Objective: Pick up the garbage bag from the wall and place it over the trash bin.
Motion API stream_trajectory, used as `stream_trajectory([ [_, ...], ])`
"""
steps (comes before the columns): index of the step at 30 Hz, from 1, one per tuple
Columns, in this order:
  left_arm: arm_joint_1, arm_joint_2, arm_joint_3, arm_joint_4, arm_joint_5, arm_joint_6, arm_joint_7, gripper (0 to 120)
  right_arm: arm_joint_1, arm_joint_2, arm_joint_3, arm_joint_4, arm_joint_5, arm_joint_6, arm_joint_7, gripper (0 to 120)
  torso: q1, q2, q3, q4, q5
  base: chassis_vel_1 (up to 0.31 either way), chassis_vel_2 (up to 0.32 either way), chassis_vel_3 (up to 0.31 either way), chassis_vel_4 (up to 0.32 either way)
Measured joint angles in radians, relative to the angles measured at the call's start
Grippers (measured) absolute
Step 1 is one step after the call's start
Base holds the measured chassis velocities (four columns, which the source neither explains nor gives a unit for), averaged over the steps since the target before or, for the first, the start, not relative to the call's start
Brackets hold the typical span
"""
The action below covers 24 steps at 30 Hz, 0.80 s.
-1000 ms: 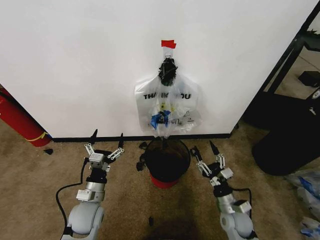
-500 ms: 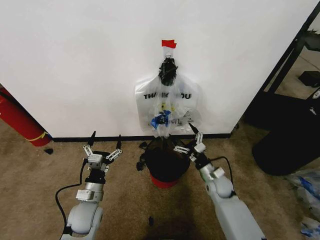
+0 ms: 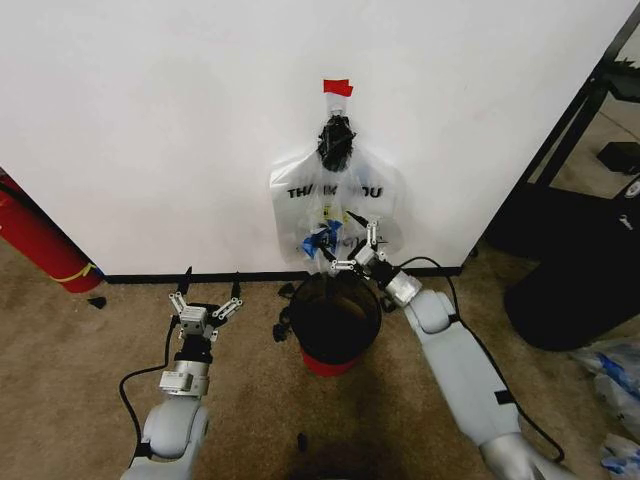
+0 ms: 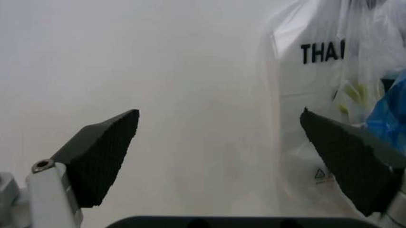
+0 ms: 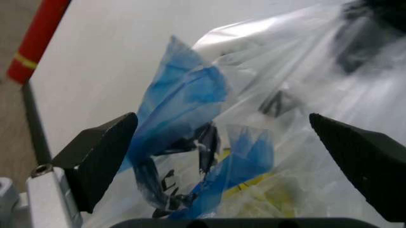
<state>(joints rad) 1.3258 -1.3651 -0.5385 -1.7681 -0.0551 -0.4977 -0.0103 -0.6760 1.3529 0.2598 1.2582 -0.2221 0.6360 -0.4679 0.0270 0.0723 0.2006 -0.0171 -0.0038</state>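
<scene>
Reaching for the garbage bag, not yet gripped.

Right end effector (image 3: 356, 247), fingers apart, at the lower part of the garbage bag (image 3: 340, 232), which hangs on the wall (image 3: 150, 120) in front of a white THANK YOU bag (image 3: 290, 200), just above the trash bin (image 3: 330, 325) on the floor. Left end effector (image 3: 206, 295) parked low beside the bin, fingers apart. Next, probably: close on the wrinkly film alone, then lift it clear.

Bright, even light washes the wall (image 3: 150, 130); soft shadows pool beneath the trash bin (image 3: 335, 325). Both wrist views look hazy and soft.
</scene>
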Motion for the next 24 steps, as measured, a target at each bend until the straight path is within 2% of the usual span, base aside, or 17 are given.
stream_trajectory([
  [5, 0.001, 0.001, -0.003, 0.001, -0.001, 0.0, -0.006, 100, 0.006, -0.031, 0.021, 0.003, -0.075, -0.009, -0.048, 100, 0.0, 0.0, 0.0, -0.0003, 0.0, 0.0, 0.0, 0.0, 0.0],
  [12, 0.007, -0.003, -0.002, 0.001, -0.001, -0.005, -0.008, 100, -0.018, -0.072, 0.034, 0.011, -0.086, -0.023, -0.04, 100, 0.0, 0.0, 0.0, -0.0003, 0.0, 0.0, 0.0, 0.0, 0.0],
  [24, 0.015, 0.005, -0.006, -0.025, 0.008, -0.003, -0.01, 100, 0.013, -0.039, 0.029, -0.059, -0.058, -0.017, 0.018, 100, 0.0, 0.0, 0.0, 0.0, -0.0001, 0.0, 0.0, 0.0, 0.0],
])
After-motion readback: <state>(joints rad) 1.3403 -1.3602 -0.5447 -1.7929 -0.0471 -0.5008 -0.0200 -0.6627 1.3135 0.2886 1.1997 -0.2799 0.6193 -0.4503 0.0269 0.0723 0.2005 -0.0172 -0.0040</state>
